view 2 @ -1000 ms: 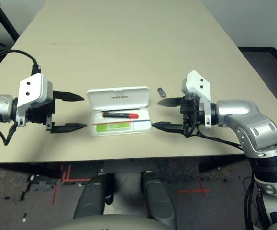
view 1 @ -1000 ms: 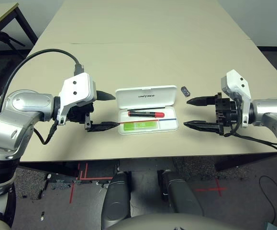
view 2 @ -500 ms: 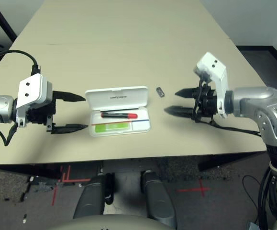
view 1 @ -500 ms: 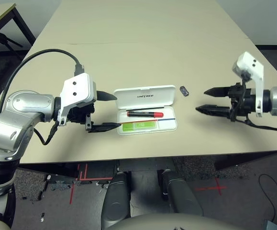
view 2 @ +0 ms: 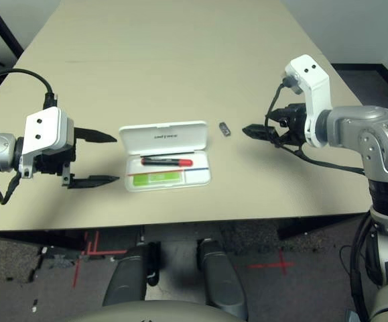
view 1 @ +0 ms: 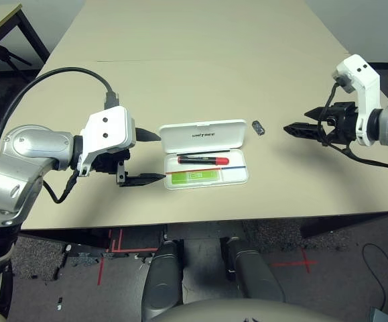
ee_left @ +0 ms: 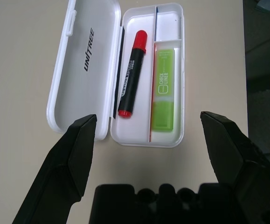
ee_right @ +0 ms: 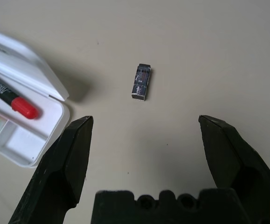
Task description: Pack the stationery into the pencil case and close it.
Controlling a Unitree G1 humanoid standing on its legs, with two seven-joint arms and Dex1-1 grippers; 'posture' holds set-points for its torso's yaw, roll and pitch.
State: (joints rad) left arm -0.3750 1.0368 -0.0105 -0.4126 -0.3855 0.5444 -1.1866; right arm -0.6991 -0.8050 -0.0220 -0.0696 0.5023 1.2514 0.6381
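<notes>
Right gripper (ee_right: 144,140), fingers spread, faces the eraser (ee_right: 141,82) at centre frame, lengthwise towards it; left gripper (ee_left: 148,135) open too.

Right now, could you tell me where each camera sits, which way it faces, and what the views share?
Head eyes: from the head, forward and down at the table; both forearms, open left gripper and right gripper show.
Left wrist: along its open fingers at the open case holding marker and highlighter.
Right wrist: along its open fingers at the eraser.
Both wrists share case and marker.
</notes>
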